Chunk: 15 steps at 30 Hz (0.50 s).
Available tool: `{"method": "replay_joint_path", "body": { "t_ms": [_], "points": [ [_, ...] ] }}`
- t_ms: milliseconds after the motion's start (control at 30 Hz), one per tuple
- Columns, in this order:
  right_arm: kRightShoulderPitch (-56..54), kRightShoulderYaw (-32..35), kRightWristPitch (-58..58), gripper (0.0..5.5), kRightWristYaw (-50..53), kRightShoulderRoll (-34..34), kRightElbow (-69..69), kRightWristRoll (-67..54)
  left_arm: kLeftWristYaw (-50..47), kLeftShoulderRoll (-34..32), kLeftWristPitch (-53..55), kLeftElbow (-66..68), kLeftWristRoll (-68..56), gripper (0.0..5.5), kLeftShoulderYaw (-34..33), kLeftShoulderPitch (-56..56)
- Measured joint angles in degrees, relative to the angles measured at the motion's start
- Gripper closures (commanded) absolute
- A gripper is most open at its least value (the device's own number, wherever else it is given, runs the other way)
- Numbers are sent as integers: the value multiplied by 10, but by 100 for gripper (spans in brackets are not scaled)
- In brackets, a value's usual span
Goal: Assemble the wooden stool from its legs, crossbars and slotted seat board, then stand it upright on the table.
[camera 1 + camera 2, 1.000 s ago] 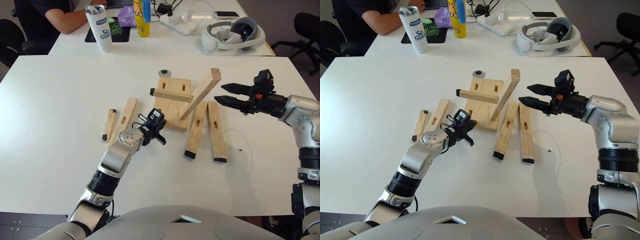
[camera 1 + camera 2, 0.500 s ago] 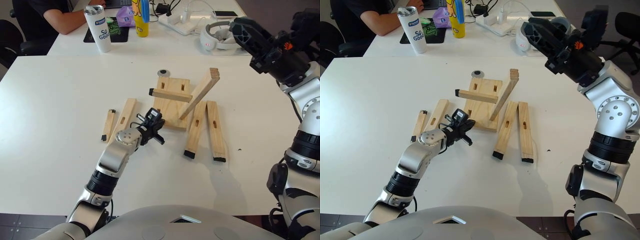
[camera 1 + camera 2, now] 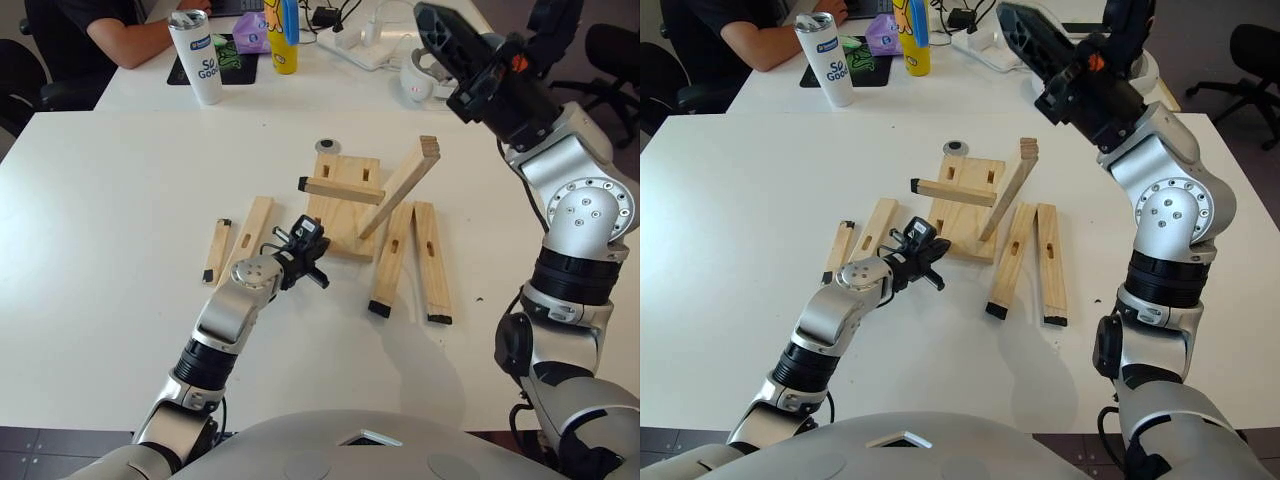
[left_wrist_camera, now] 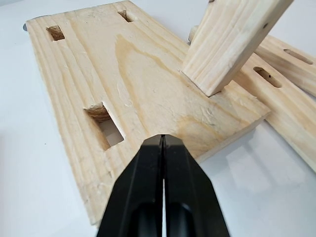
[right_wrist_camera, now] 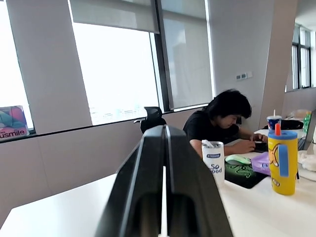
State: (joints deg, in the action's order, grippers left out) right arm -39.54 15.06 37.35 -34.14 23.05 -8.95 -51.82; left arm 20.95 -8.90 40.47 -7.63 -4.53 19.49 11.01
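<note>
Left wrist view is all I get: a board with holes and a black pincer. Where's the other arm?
Observer: The right pincer is up high in the air, well away from the wood.
Operator: Is it holding anything?
Observer: No, it is shut with nothing in it.
Operator: Are there sticks I can't see?
Observer: Yes, two lie flat to the left of the board: a short stick and a longer slotted piece.
</note>
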Motion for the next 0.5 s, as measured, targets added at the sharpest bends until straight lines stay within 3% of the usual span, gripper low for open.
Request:
{"method": "replay_joint_path", "body": {
  "t_ms": [67, 167, 233, 500],
  "points": [
    [-3, -3, -7, 549, 5, -2, -3, 2, 0, 0, 0, 0, 0, 550, 0, 0],
    [70, -99, -13, 549, -2, 20, -12, 90, 0, 1, 3, 0, 0, 550, 1, 1],
    [89, -116, -25, 549, -1, 32, -29, 111, 0, 0, 9, 3, 1, 550, 0, 5],
    [57, -61, -35, 549, 36, -3, 1, 88, 7, -4, 11, -3, -3, 550, -2, 5]
  ]
}}
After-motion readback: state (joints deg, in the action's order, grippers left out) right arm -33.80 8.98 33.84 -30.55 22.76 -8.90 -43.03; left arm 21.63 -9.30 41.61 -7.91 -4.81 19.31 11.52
